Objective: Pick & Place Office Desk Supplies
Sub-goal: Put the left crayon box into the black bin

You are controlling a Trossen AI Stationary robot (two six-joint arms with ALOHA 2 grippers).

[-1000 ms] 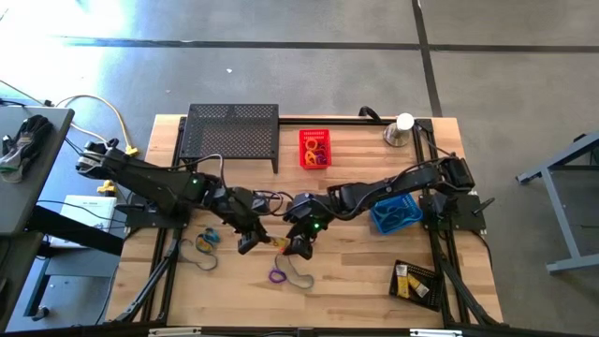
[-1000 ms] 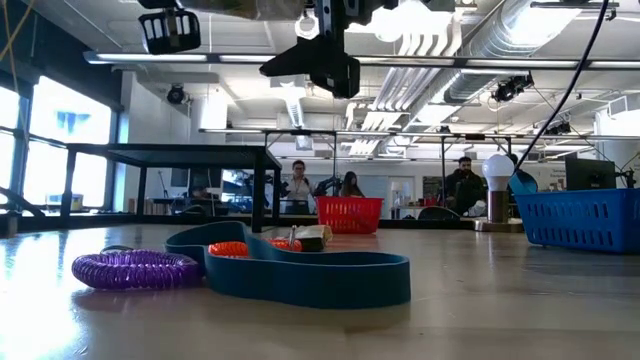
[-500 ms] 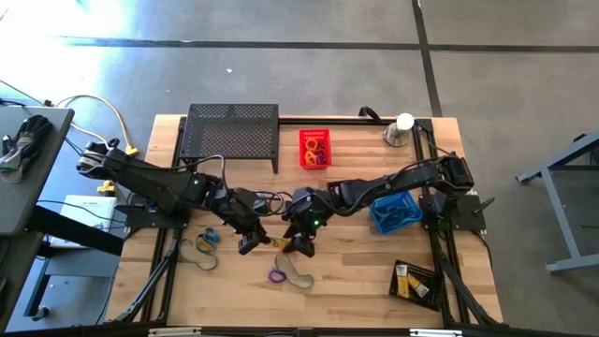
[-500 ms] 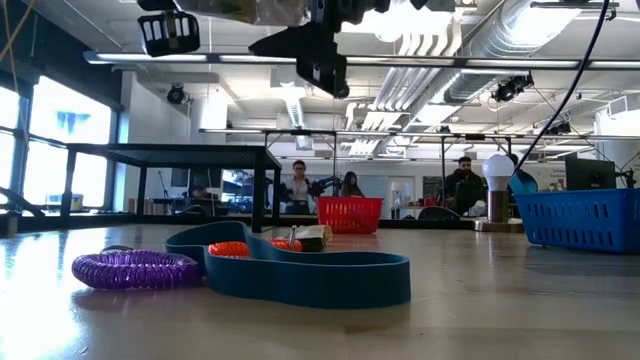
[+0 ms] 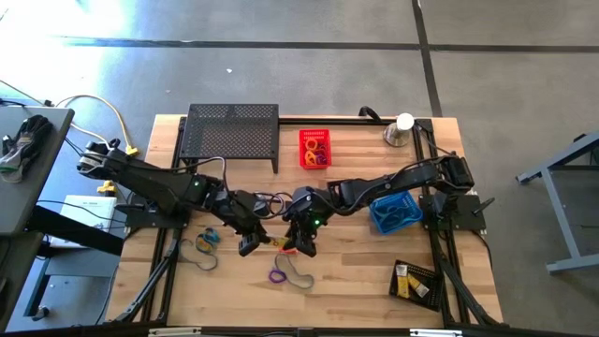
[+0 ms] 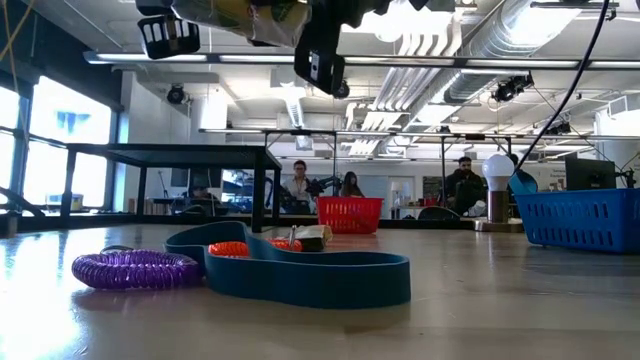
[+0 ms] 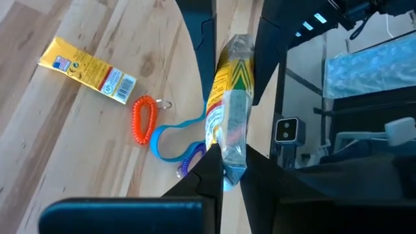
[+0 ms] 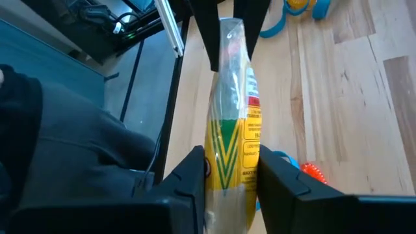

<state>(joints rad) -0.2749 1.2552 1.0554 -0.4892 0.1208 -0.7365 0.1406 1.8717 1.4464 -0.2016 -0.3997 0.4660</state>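
Note:
A yellow-and-clear packet (image 7: 229, 97) hangs in the air over the table's middle, spanning between my two grippers. My left gripper (image 7: 227, 174) is shut on one end of it, and my right gripper (image 8: 229, 170) is shut on the other end. From above, the left gripper (image 5: 249, 245) and right gripper (image 5: 301, 247) face each other closely. On the wood beneath lie a small yellow box (image 7: 88, 62), an orange coil (image 7: 142, 120), a blue band loop (image 6: 300, 275) and a purple coil (image 6: 135, 268). My left gripper pinches the packet's end (image 7: 226, 162) between its two fingers, coming from the table's left and slanting down. The packet runs on from the fingers toward the other gripper, clear of the table. My right gripper pinches the packet's opposite end (image 8: 229, 159) between its two fingers, one on each flat face. It comes from the table's right, slanting down, with the fingers in line with the packet's length. The packet is lifted clear of the table.
A black mesh shelf (image 5: 232, 136) stands at the far left and a red basket (image 5: 314, 148) with loops beside it. A blue basket (image 5: 393, 213) sits at the right, a black tray (image 5: 414, 281) with yellow boxes near right, and a silver dome (image 5: 401, 129) far right. More loops (image 5: 204, 240) lie left.
My right gripper has shut from wide open onto the packet's free end and has rolled somewhat about its own line. My left gripper has kept its hold, and the packet stays in the air between the two.

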